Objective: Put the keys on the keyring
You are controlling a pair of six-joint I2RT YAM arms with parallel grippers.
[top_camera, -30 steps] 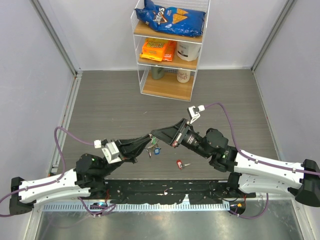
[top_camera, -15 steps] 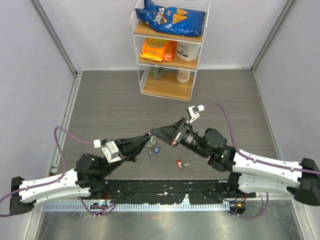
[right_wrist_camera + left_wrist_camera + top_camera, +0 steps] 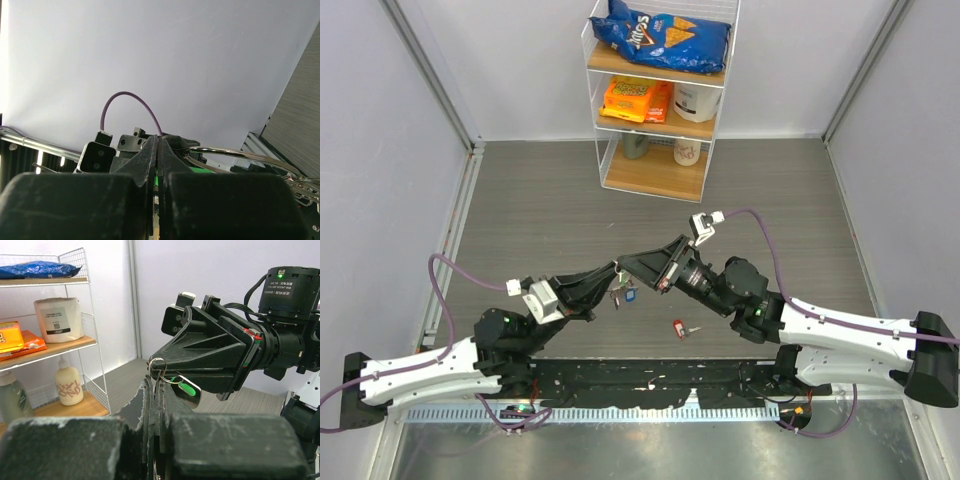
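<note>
- Right tool (image 3: 626,270) has edged left, clamped on the green key (image 3: 186,388), apparently mid-threading.
- Left tool (image 3: 607,284) pinches the keyring (image 3: 157,363) above the table's (image 3: 540,210) near-edge middle.
- Blue key (image 3: 633,294) hangs beneath, seemingly threaded.
- Red key (image 3: 680,327) lies loose on the table: 1 untouched.

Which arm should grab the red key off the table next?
Right, probably: the red key lies on its side, near its forearm, and the left gripper is shut on the keyring.

Overhead camera looking down from behind near edge of tabletop (image 3: 540,210); wrist cameras facing each other close, both catching keyring (image 3: 157,361).
</note>
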